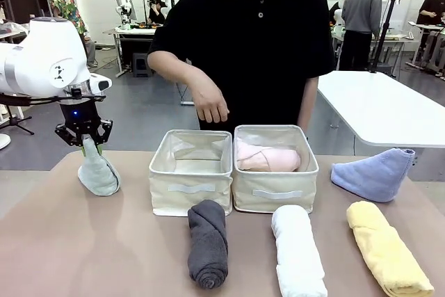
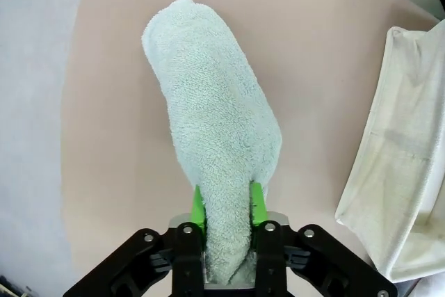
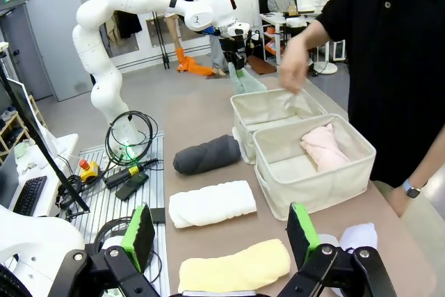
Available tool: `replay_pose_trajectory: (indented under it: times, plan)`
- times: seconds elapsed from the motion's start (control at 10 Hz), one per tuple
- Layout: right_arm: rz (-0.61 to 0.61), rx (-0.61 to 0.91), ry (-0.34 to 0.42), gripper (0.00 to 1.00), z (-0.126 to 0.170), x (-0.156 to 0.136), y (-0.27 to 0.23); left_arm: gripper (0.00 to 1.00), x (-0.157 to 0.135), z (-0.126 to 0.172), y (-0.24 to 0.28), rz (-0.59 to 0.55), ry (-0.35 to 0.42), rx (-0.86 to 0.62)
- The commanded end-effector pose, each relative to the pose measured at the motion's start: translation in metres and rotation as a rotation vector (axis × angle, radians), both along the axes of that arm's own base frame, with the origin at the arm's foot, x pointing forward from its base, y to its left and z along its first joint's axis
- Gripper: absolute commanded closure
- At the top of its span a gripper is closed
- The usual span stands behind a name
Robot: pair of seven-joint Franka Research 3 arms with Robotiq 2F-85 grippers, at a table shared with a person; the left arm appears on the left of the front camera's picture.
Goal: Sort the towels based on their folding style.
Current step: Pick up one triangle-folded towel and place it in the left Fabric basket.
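My left gripper (image 1: 86, 140) is shut on the narrow tip of the pale green cone-folded towel (image 1: 99, 174), whose wide end rests on the table at the far left. In the left wrist view the green pads (image 2: 198, 203) pinch that towel (image 2: 208, 116). A pink rolled towel (image 1: 266, 158) lies in the right bin (image 1: 277, 196). The dark grey roll (image 1: 207, 241), white roll (image 1: 297, 252) and yellow roll (image 1: 386, 247) lie along the front. A light blue cone towel (image 1: 375, 172) sits at the right. My right gripper (image 3: 221, 233) is open and holds nothing.
The left cream bin (image 1: 191, 186) stands beside the right one, with nothing inside. The person stands behind the bins, one hand (image 1: 212, 106) hanging above the left bin. A white table (image 1: 389, 106) is at the back right.
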State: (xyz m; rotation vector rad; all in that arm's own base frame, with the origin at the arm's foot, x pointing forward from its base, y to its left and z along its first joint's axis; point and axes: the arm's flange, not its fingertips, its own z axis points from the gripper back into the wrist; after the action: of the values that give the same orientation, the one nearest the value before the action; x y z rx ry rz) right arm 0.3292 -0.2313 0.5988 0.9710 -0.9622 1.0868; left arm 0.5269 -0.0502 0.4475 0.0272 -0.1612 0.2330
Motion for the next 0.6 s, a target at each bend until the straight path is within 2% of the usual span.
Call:
replay_pose_trajectory:
  times: [0.0,0.3,0.4,0.5]
  plan:
    - [0.012,0.005,-0.007,0.0,0.0,0.0,-0.001,1.0,0.001,-0.001,0.0,0.012,0.006,0.029]
    - [0.012,0.005,-0.007,0.0,0.0,0.0,-0.001,1.0,-0.004,0.013,0.01,0.006,0.001,0.023]
    - [0.012,0.005,-0.007,0.0,0.0,0.0,-0.001,1.0,-0.017,0.042,0.025,0.009,0.04,0.011]
    - [0.012,0.005,-0.007,0.0,0.0,0.0,-0.001,1.0,-0.041,0.077,0.042,-0.053,0.045,0.03]
